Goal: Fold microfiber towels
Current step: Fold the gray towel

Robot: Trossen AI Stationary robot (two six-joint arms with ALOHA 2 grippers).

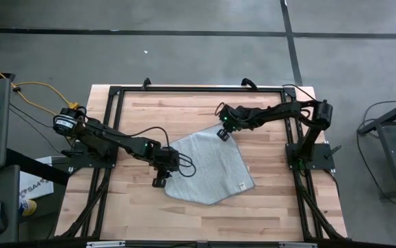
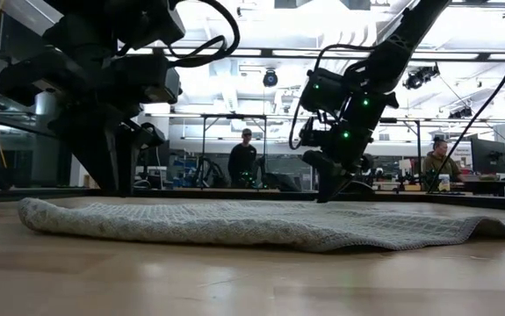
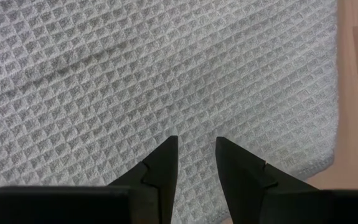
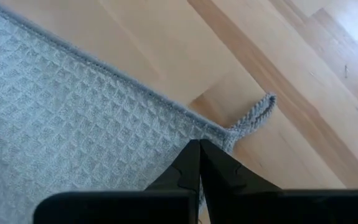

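One light grey microfiber towel [image 1: 208,169] lies spread flat on the wooden table, set cornerwise, with a small hanging loop [image 4: 256,112] at its far corner. My right gripper [image 4: 199,144] is shut, and its tips stand at that far corner beside the loop; the high view shows my right gripper [image 1: 222,134] there too. My left gripper [image 3: 195,142] is open by a narrow gap over the towel [image 3: 135,74] near its left edge. In the high view my left gripper [image 1: 158,181] shows at that edge. Nothing is between its fingers. My right gripper comes slanting down from the far right, with its shut fingertips over the towel's far corner [image 4: 219,132] just inside the hem. No cloth shows between the fingers and the corner lies flat. Whether the tips touch the cloth, I cannot tell.
A black frame [image 1: 198,89] runs round the table's far edge and sides. Bare wood lies near and far of the towel. A small tag [image 1: 241,184] sits near the towel's right corner. In the low view, people [image 2: 246,158] stand and sit in the room beyond.
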